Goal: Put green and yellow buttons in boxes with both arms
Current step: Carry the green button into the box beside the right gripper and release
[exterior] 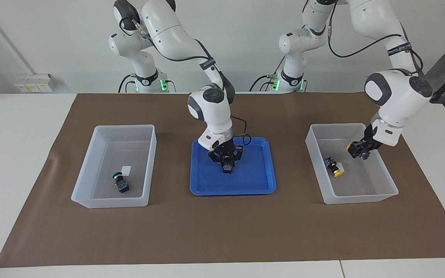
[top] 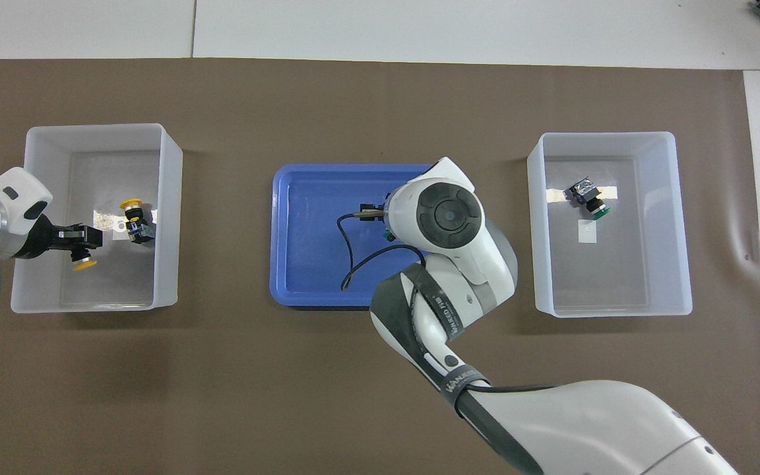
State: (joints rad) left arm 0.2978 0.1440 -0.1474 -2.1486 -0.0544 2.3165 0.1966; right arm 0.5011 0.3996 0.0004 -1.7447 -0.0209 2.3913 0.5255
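Brown matting point(exterior: 222, 231), matte and slightly creased, covers the middle of the white bench point(exterior: 14, 154). On it sit three containers in a row across the centre of the frame: a glossy blue tray point(exterior: 232, 191) with rounded corners and a low rim, flanked by two translucent white bins with sloping walls.

The right tool point(exterior: 226, 160) is down inside the tray, clenched on the tray green button point(exterior: 228, 168), whose blocky black body hangs just above the tray floor beneath the fingers. The facing view shows this grip plainly. From overhead the arm's round white wrist covers it, leaving only a sliver of green point(top: 388, 235) and a looping black cable.

The left tool point(exterior: 361, 150) hangs over the bin at the left arm's end point(exterior: 361, 199), grasping the held yellow button point(exterior: 350, 146) by its black body, the domed mushroom cap sticking out sideways. Overhead, that cap point(top: 84, 265) shows as a bright yellow disc over the bin's floor, beside the tool point(top: 83, 241). On the floor of the same bin point(top: 167, 218) lies the loose yellow button point(exterior: 334, 168), tipped on its side. Overhead it point(top: 134, 221) is seen beside a small white label.

The bin at the right arm's end point(exterior: 108, 202) holds the binned green button point(exterior: 120, 183), also on its side, near a small square label point(exterior: 126, 169). The overhead view picks out a reflective face on its black body point(top: 590, 198), which the facing view does not show.
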